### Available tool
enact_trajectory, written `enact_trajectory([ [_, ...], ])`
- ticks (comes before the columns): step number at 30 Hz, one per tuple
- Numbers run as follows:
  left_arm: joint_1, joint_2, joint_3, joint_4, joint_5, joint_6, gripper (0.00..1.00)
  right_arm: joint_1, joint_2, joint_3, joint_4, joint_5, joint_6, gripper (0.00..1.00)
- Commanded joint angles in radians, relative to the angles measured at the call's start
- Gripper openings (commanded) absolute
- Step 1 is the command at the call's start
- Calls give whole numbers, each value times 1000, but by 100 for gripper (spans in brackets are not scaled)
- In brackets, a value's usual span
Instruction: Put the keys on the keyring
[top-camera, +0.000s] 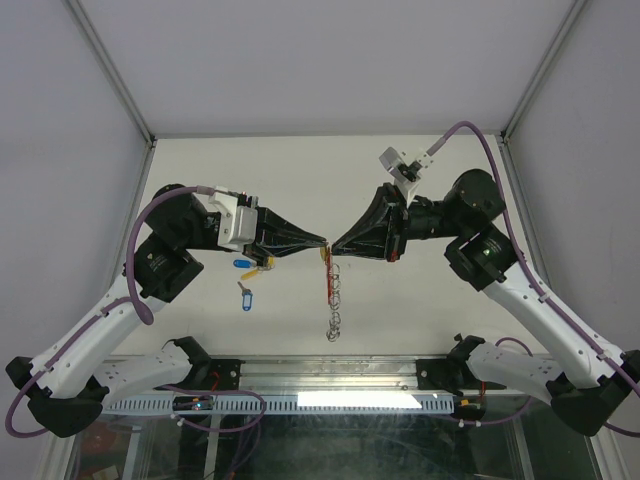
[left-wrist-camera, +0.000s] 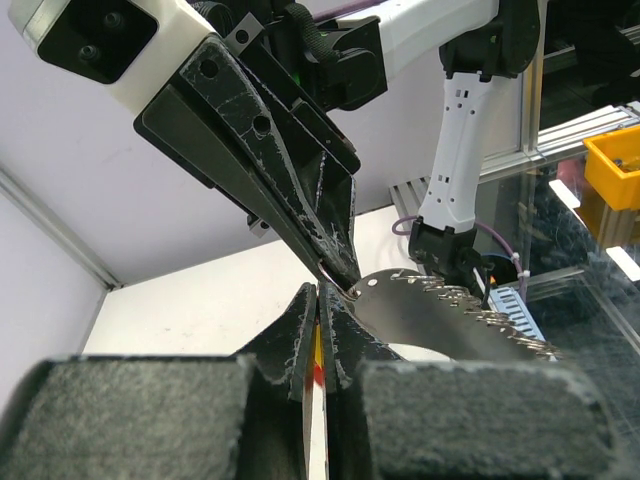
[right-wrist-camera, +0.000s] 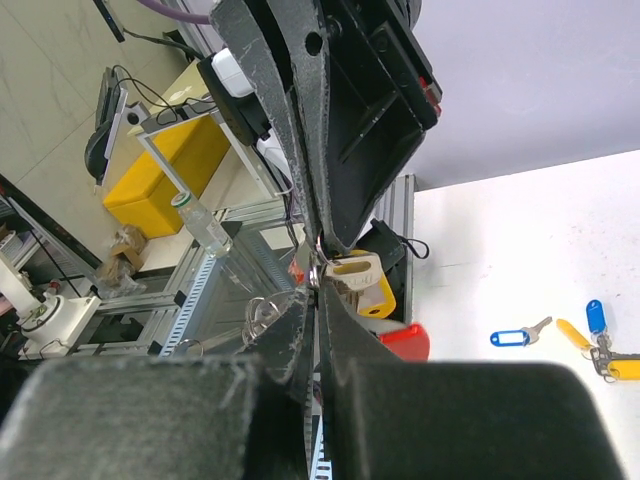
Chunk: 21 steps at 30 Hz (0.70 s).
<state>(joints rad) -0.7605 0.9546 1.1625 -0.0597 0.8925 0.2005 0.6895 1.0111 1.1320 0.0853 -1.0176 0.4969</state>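
Top external: keyring (top-camera: 327, 285), slim red plastic beside linked silvery chain.

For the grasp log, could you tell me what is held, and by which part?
The right gripper pinches the keyring at its top end; the left gripper grips the yellow-tagged key there.
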Motion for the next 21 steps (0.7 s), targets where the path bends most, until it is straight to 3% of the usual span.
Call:
enact_trajectory([
  [1,-13,-10,5,36,28,-3,0,-4,-23,2,53,61,14,0],
  [21,-12,-13,0,36,20,-1,0,-4,-65,-21,64,151,49,0],
])
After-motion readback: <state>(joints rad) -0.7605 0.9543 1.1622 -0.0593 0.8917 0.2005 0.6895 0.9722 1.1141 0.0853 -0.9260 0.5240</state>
